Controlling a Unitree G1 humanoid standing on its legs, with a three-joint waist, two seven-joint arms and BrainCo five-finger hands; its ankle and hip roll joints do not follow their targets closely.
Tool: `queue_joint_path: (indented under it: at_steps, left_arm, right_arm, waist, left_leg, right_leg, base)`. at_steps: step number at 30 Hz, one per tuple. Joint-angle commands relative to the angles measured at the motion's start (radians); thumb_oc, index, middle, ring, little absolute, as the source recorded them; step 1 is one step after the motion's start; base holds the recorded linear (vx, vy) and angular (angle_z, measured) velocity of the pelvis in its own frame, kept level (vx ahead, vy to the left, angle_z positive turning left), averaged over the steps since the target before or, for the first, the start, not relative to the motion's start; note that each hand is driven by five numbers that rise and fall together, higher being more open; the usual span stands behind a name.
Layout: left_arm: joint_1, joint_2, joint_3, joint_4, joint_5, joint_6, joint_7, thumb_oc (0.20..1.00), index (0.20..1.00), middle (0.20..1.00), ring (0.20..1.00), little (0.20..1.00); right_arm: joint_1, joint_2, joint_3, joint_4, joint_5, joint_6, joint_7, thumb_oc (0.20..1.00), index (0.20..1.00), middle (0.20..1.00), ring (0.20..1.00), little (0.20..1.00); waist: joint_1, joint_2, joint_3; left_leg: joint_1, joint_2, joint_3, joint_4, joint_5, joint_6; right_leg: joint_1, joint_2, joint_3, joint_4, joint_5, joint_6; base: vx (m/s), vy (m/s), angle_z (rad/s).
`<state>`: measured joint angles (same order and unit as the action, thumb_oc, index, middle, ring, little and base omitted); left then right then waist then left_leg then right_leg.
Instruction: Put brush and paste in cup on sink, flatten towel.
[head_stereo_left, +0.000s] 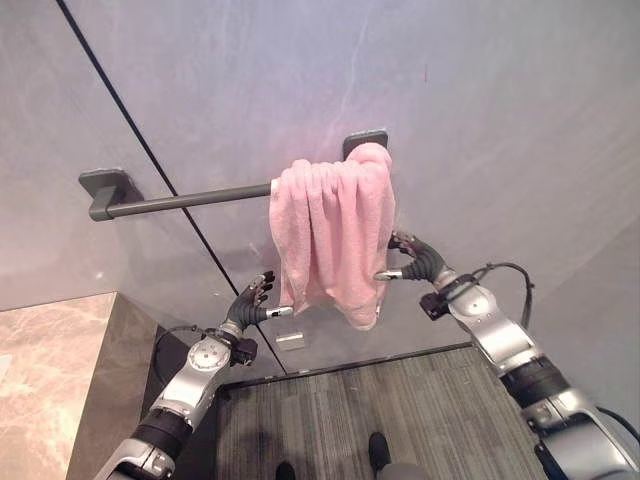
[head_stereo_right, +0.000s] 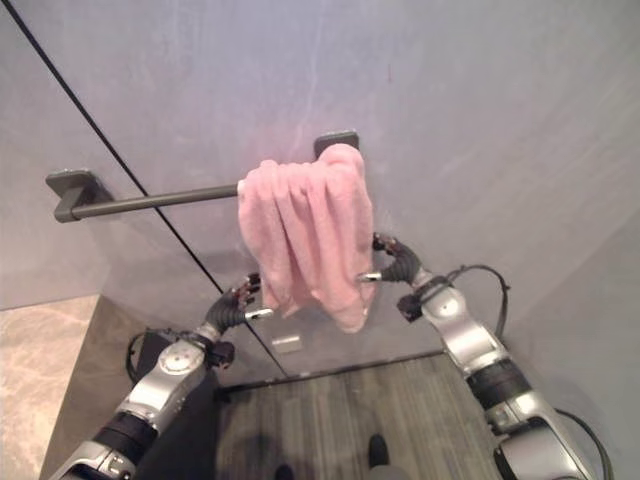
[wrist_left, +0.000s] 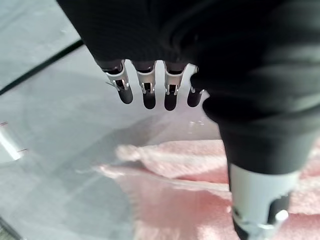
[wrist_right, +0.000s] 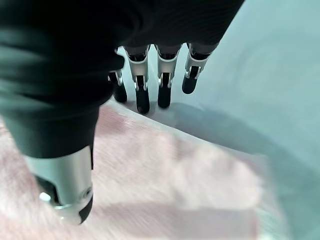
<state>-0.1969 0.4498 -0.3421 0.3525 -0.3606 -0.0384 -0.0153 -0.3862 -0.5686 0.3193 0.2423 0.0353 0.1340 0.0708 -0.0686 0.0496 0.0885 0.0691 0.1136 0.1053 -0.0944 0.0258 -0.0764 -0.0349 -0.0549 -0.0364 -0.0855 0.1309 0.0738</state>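
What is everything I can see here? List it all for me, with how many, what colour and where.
towel: one, pink, bunched up and hanging over the right end of the rail
rail: one, dark grey, mounted across the wall
wall: grey panels with a dark seam running down across them
small fitting: one, silver, low on the wall below the towel
counter: one, beige stone with a darker side, lower left
floor: grey, striped, at the bottom
left hand: one, silver with dark tips, open, at the towel's lower left edge
right hand: one, silver with dark tips, open, at the towel's right edge
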Motion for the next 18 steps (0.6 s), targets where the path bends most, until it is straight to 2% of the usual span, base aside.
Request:
queue_joint_path:
  at_steps: [1,10,18]
  left_arm:
    - [-0.030,0.061,0.024,0.022,0.028,-0.027,-0.006,1.000,1.000,1.000,1.000,1.000]
    - [-0.050,0.049,0.014,0.053,0.041,-0.022,0.003,1.000,1.000,1.000,1.000,1.000]
    - [-0.196,0.010,-0.039,0.163,0.062,-0.012,0.059,1.000,1.000,1.000,1.000,1.000]
  right_arm:
    - [-0.014,0.018,-0.049,-0.018,-0.027,-0.023,-0.002,1.000,1.000,1.000,1.000,1.000]
    - [-0.105,0.103,0.022,0.094,-0.030,-0.021,-0.028,1.000,1.000,1.000,1.000,1.000]
    - [-0.257,0.179,0.105,0.230,-0.040,-0.002,-0.093,1.000,1.000,1.000,1.000,1.000]
  waist:
    - [0.018,-0.053,-0.064]
    - [0.032,-0.056,-0.072]
    - [0.032,-0.059,-0.072]
  left_leg:
    - [-0.032,-0.050,0.018,0.007,0.019,0.038]
    - [-0.019,-0.051,0.018,0.007,0.014,0.039]
    - [-0.013,-0.043,0.016,0.007,0.013,0.033]
  right_leg:
    - [0.035,-0.079,0.027,0.030,-0.014,0.084]
    - [0.047,-0.080,0.021,0.027,-0.019,0.080]
    - [0.062,-0.072,0.012,0.014,-0.024,0.072]
  base:
    - [0.00,0.000,0.00]
    - [0.00,-0.001,0.00]
    - [0.01,-0.005,0.00]
